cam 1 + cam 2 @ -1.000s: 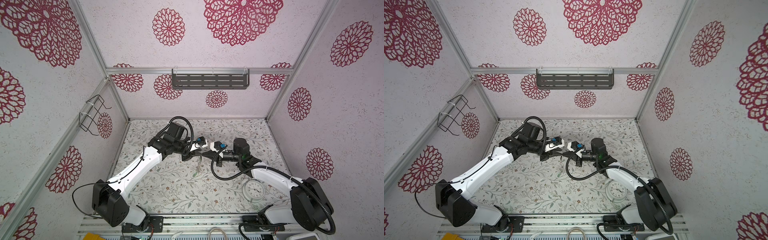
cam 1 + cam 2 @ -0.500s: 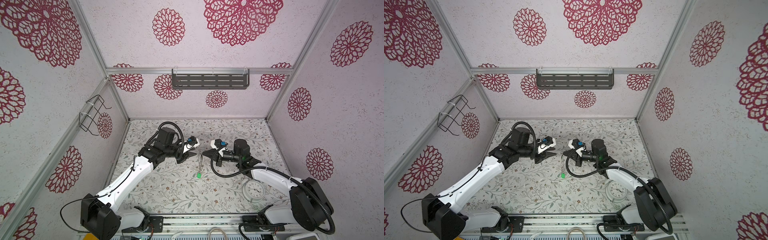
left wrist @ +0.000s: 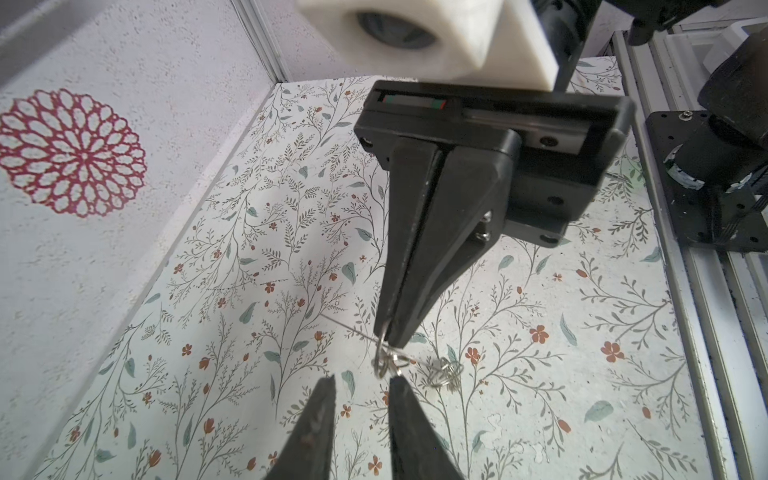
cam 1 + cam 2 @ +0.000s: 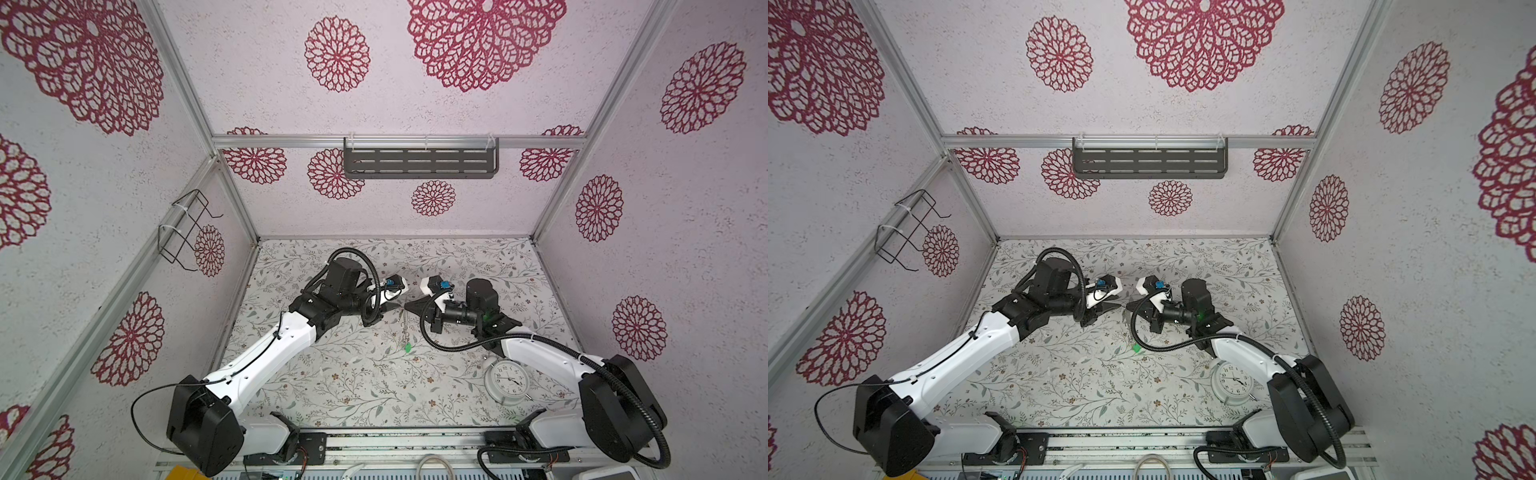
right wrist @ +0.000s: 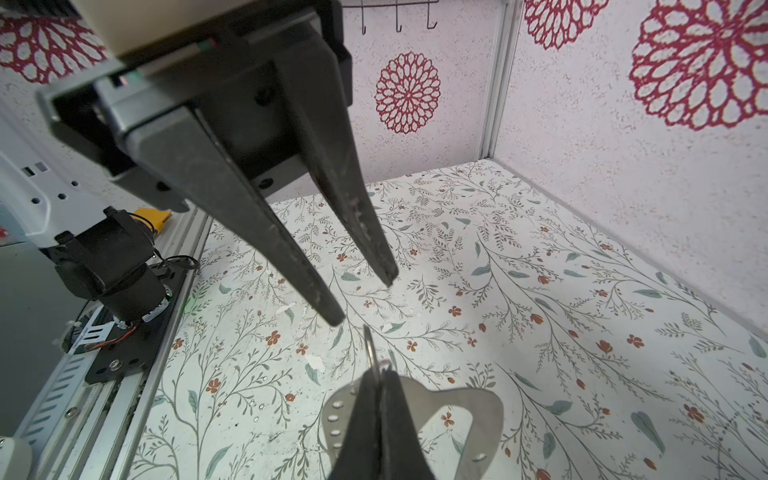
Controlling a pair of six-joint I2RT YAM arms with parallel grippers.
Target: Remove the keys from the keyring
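Pinching the keyring [image 5: 478,405], right gripper [image 5: 376,374] clenched; left gripper [image 3: 361,382] parted, just beside; walls [image 4: 665,291] well apart

Loads of open worktop [image 4: 353,386] along the back edge and front-middle, between the two arms. Tight mid-worktop though: left gripper [image 3: 362,380] and right gripper [image 3: 390,338] almost tip to tip, keyring [image 5: 482,401] and keys [image 4: 408,348] trailing off the right one. Alarm clock [image 4: 506,380] blocking the front right corner, tucked beside the right arm.
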